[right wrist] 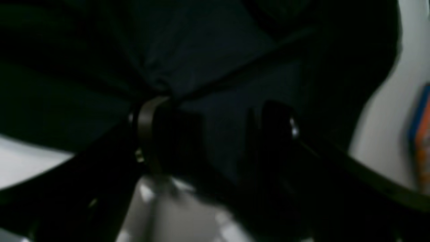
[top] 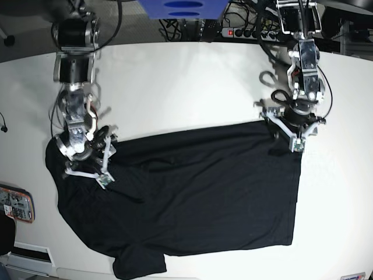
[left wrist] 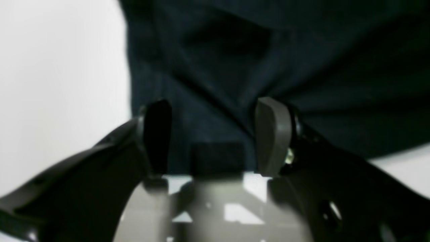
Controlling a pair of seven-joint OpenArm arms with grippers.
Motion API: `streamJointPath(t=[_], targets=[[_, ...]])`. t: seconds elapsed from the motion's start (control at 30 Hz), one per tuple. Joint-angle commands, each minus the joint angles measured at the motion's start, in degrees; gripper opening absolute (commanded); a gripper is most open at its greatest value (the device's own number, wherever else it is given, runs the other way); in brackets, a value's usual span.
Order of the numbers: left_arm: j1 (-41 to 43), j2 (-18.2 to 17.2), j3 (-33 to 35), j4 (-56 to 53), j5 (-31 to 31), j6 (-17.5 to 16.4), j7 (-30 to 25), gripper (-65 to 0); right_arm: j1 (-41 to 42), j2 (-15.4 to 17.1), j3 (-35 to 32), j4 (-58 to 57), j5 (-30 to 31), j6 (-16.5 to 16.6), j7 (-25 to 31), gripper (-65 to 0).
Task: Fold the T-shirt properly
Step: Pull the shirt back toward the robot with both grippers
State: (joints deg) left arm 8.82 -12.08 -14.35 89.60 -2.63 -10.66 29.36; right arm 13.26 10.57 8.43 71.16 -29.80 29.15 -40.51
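While the black T-shirt [top: 192, 192] lies spread across the lower middle of the white table [top: 175, 81], the right gripper [top: 87, 166] at centre left and the left gripper [top: 289, 135] at upper right each straddle its far edge — fingers apart, cloth bunched between them.

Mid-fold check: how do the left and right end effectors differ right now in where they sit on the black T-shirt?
The left end effector sits at a top corner of the plain black cloth T-shirt, beside its straight side edge; the right end effector sits at the opposite top end, where the cloth is rumpled. Cloth bunches into a crease at the right one's pad; it lies smoother between the left one's pads. Both have cloth between spread pads.
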Motion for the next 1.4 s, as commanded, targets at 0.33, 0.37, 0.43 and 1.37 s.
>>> streamJointPath(t=[0.33,0.37,0.43,1.37], targets=[[0.90,-0.72,-0.20,1.08,-6.90,0.33,-1.54,-26.5,3.84,0.55,2.26,-11.24,0.83,3.69,-4.89,-26.0],[1.16,-0.72,-0.20,1.08,-7.26,0.33,-1.54,-26.6,3.67,0.64,3.93,-11.24,1.54,3.69,-4.89,-26.0],[1.86,-0.72,-0.20,1.25,-7.26,0.33,-1.63,-26.7,1.38,0.64,7.00,-11.24,2.94,3.78,-4.89,-26.0],[13.47,-0.45,-10.49,9.69,-7.26,0.33,-10.77,-26.8,-26.40,-0.15,19.66,17.50,3.74,7.38,-4.98,-26.0]])
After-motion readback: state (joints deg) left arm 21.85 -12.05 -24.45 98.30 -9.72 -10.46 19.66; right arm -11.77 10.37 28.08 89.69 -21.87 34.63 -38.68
